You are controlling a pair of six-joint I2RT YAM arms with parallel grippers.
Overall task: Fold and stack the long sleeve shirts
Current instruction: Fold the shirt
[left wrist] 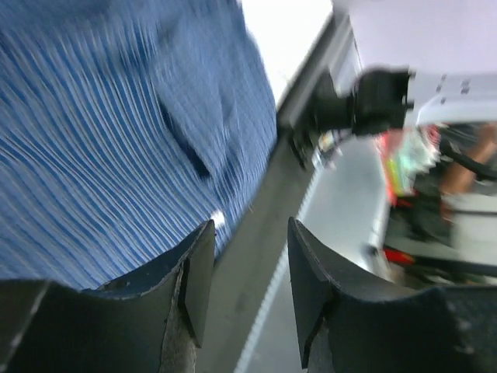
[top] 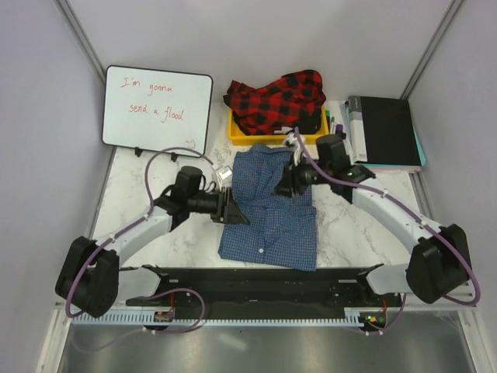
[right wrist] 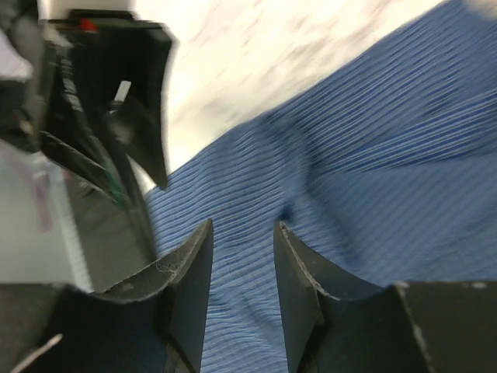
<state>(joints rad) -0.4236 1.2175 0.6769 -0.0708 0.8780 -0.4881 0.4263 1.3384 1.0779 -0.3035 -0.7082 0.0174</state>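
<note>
Item: blue shirt (top: 268, 210), soft checked button-up. It lies partly folded, as a rough rectangle, mid-surface between the two arms. Judge it light, limp and prone to wrinkle and drag, so it will not hold a crease unless you press it flat. Take it at a hem or side edge, pinching through all layers, never mid-panel. Item: red plaid shirt (top: 276, 97), bunched in the yellow bin (top: 237, 132) at the far edge, not yet folded. Expect equal limpness and more bulk in the heap. Left gripper (left wrist: 250, 233): hovers above the blue shirt's left edge, jaws parted with nothing between them, cloth well below the fingers. Right gripper (right wrist: 242, 233): hovers over the shirt's upper right part, jaws parted, blue cloth visible through the gap and not pinched. Room: bare surface (top: 345, 233) lies left and right of the shirt. The whiteboard (top: 158, 109) closes the far left and the black binder (top: 384, 130) the far right. The black rail (top: 256, 284) runs just beside the shirt's near hem, so keep sweeps sideways and shallow.
</note>
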